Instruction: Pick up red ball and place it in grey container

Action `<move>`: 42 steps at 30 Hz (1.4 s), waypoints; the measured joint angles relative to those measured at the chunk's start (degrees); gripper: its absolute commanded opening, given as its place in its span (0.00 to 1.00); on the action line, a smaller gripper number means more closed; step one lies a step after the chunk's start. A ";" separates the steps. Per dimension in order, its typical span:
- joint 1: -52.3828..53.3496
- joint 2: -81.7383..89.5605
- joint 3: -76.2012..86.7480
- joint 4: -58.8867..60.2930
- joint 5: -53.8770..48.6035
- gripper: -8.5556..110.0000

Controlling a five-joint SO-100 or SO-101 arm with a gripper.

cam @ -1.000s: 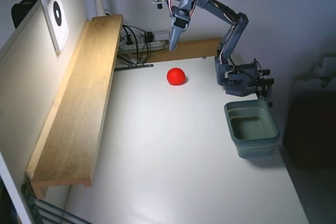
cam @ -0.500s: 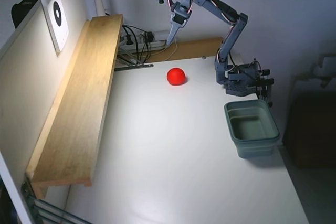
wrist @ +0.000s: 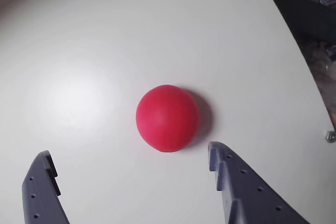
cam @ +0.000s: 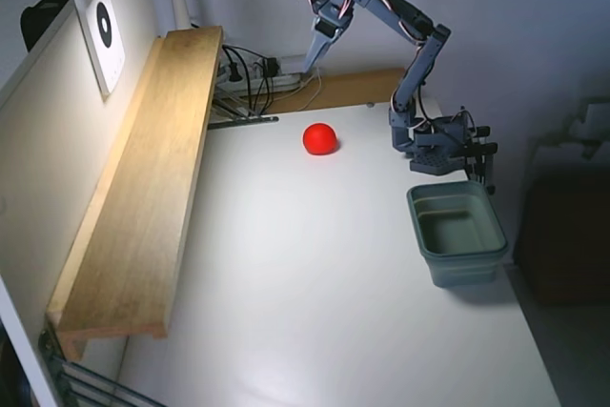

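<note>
The red ball point(cam: 319, 138) rests on the white table at the back, left of the arm's base. In the wrist view the red ball point(wrist: 167, 118) lies on the table just beyond and between the fingertips. My gripper point(cam: 311, 56) hangs in the air above and behind it, pointing down; in the wrist view my gripper point(wrist: 130, 157) is open wide with nothing between its fingers. The grey container point(cam: 467, 266) stands at the table's right edge, in front of the arm's base, and holds nothing.
A long wooden shelf point(cam: 143, 178) runs along the left wall. Cables and a power strip point(cam: 250, 75) lie behind the ball. The arm's base point(cam: 437, 145) is clamped at the back right. The table's right edge runs right beside the container.
The arm has moved the gripper at about the same height. The ball and the container have stayed where they were.
</note>
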 measured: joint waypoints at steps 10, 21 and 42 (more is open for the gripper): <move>-0.09 0.00 0.00 0.00 0.00 0.39; -0.18 0.00 0.00 0.00 0.00 0.39; 0.00 -6.68 -0.62 -0.35 0.00 0.39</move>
